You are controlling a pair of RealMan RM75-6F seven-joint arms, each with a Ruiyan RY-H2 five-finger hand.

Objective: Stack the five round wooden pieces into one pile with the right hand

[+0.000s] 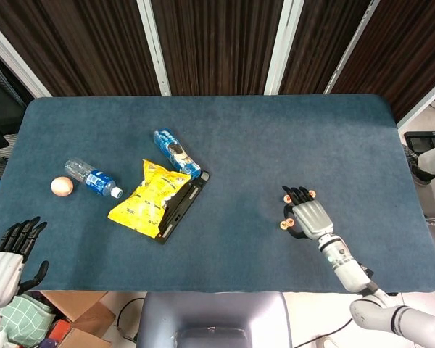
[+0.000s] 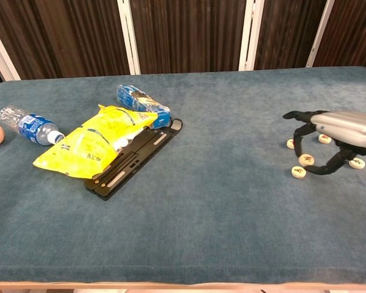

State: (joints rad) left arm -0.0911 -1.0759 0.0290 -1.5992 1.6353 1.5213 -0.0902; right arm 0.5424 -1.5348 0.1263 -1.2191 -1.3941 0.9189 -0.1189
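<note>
Several round wooden pieces lie on the blue table's right side. My right hand (image 2: 330, 135) (image 1: 309, 215) pinches one wooden piece (image 2: 306, 160) (image 1: 288, 212) between thumb and finger, just above and behind another piece (image 2: 299, 172) (image 1: 283, 225) lying on the cloth. More pieces lie at the hand's far side (image 2: 290, 144), behind it (image 2: 324, 138) (image 1: 311, 193) and to its right (image 2: 357, 163). The hand partly hides them in the head view. My left hand (image 1: 7, 255) hangs with fingers apart off the table's front left corner, holding nothing.
On the left half lie a yellow snack bag (image 1: 148, 199) over a black flat holder (image 1: 183, 206), a blue packet (image 1: 176, 152), a water bottle (image 1: 93, 178) and a pale ball (image 1: 61, 186). The table's right edge (image 1: 420, 210) is well away from the pieces.
</note>
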